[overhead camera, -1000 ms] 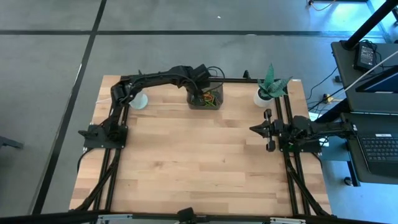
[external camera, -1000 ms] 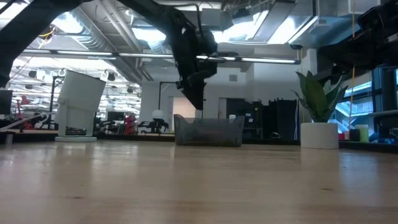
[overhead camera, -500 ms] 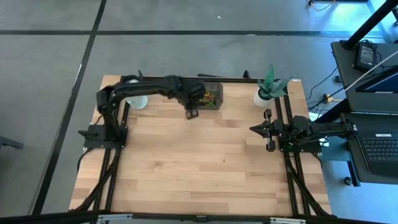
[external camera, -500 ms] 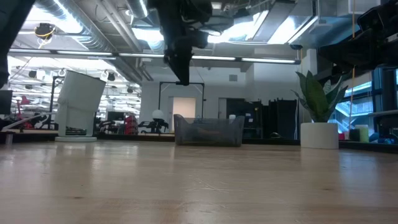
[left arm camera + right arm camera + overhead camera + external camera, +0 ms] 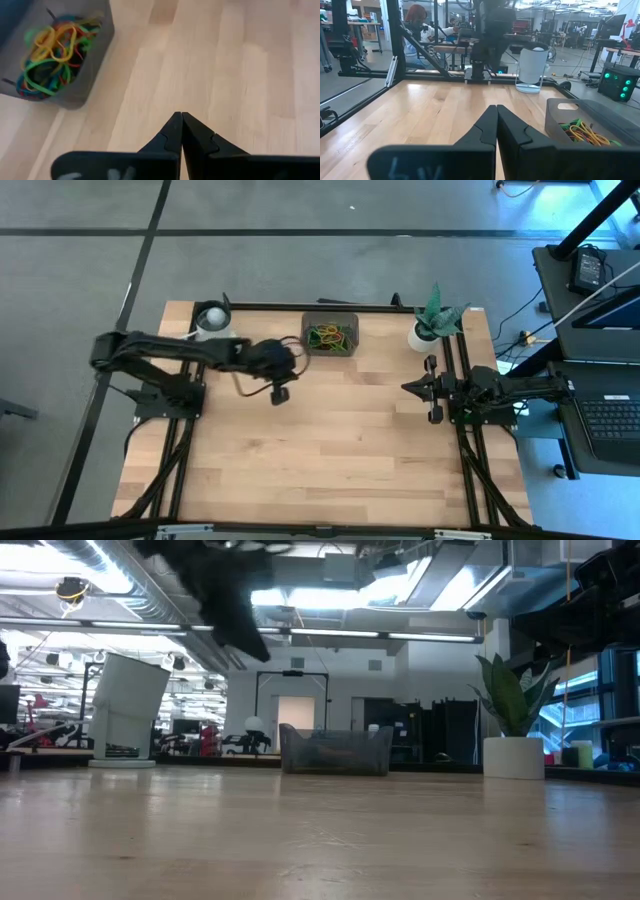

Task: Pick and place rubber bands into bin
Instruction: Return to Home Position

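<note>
High view: one bin (image 5: pixel 352 330) holds many rubber bands (image 5: pixel 328 335).

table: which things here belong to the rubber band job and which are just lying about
Job: rubber bands; bin holding them; left gripper, shut, above the table; right gripper, shut, at the right side.
Lying about: white lamp; potted plant.

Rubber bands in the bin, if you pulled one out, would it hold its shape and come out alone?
Probably floppy: the rubber bands are thin loops lying bent and draped over each other. One would likely drag neighbours along, since they sit tangled in a heap inside the bin. They look light, so a lifted one may dangle.
</note>
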